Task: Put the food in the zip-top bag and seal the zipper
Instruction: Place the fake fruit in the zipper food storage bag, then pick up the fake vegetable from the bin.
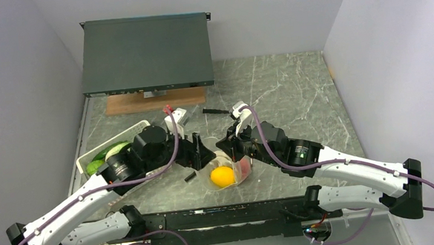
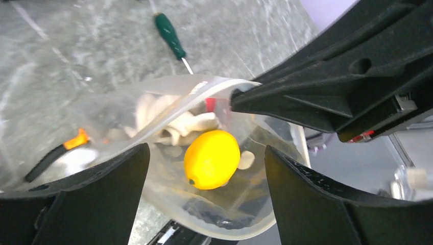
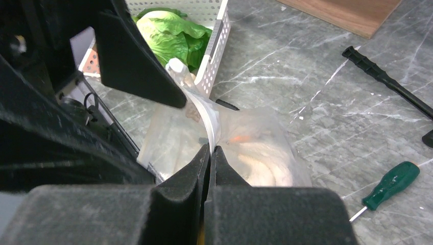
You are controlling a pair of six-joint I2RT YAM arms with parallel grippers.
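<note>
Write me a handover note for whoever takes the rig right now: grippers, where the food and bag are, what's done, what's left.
Left gripper: open, holding nothing, at the bag's mouth.
Right gripper: shut on the rim of the zip-top bag, holding the mouth up and open.
Done: the lemon and the white mushroom cluster are inside the bag.
Not yet bagged: the green leafy piece lies in the white basket.
Left to do: bag the food in the basket, then press the zipper shut; it is open now.
</note>
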